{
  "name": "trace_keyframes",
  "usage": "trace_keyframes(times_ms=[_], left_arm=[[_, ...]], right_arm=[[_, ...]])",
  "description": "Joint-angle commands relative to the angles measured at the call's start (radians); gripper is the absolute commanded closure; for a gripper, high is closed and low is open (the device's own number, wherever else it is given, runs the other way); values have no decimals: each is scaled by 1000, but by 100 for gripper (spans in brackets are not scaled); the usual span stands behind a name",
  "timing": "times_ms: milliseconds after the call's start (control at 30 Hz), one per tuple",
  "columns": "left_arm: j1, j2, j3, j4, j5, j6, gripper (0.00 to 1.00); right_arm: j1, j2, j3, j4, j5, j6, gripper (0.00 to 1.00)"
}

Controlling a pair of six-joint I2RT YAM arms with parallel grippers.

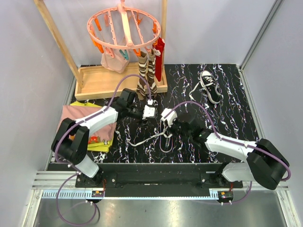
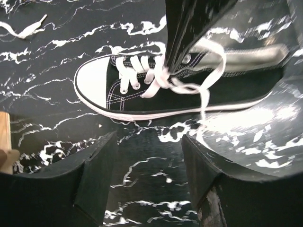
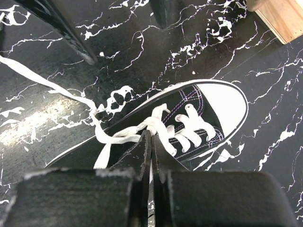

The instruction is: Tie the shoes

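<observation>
**A:** Status?

**B:** Near shoe (image 2: 222,87) is found on the tabletop (image 1: 227,123) between the two arms, sole (image 2: 156,115) apparently down. Second shoe (image 1: 210,86) is parked well apart, far right, laces loose. Right gripper (image 3: 150,135) is closed on the lace (image 3: 154,124) at the crossing above the eyelets. Left gripper (image 2: 149,139) is spread open, nothing held, poised just beside the sole.

**A:** No bow is seen, so the knot is judged barely begun. How should the step be handled?

**B:** The pinch should be held taut so the crossing isn't slackened. The free end (image 3: 47,78) trailing over the tabletop should be taken by the left gripper close to the shoe, not at the tip.

**A:** Materials?

**B:** Lace is flat, woven and limp, so slip from the pads is expected. Canvas is soft and is expected to collapse under pull. Toe cap (image 3: 222,106) and sole are smooth rubber. Sliding on the glossy marbled tabletop is likely, so light pulls are advised.
</observation>
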Motion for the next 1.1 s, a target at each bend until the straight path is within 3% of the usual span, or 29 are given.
trace_keyframes(times_ms=[0,233,600,967,1067], left_arm=[[-5,83,61,-16,34,214,38],[-46,168,140,-96,82,363,38],[-81,263,216,-96,102,403,41],[-120,316,269,-133,94,440,50],[-123,333,292,-139,88,437,60]], right_arm=[[9,-20,-6,49,-28,-27,100],[10,-32,-9,28,-22,-74,100],[10,-48,-37,35,-20,-125,100],[9,-43,-40,46,-17,-137,100],[9,-47,-40,48,-14,-136,100]])
